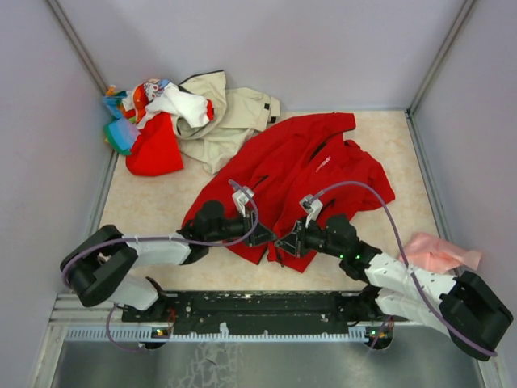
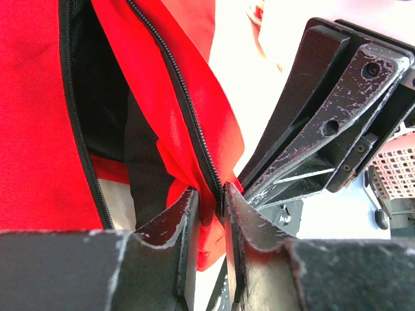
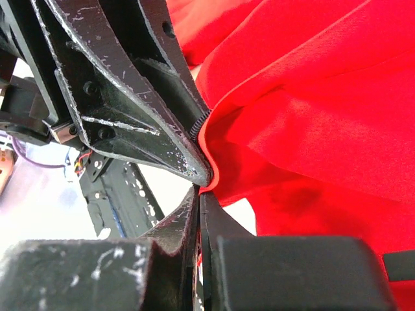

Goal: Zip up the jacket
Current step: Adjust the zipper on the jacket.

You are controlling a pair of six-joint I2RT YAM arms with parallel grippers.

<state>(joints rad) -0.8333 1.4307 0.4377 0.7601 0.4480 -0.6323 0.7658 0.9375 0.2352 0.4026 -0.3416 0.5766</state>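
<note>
The large bright red fabric jacket [image 1: 311,158] with a black front zipper lies mid-frame. The left gripper [image 2: 209,199] has its jaws pinching the zipper edge at the lower hem. Just beside it, the right gripper [image 3: 198,196] has its jaws pressed onto the red hem.

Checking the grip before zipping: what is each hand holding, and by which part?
Both hold the red jacket. The left hand pinches its front edge at the black zipper; the right hand pinches a red edge lined with zipper teeth.
</note>
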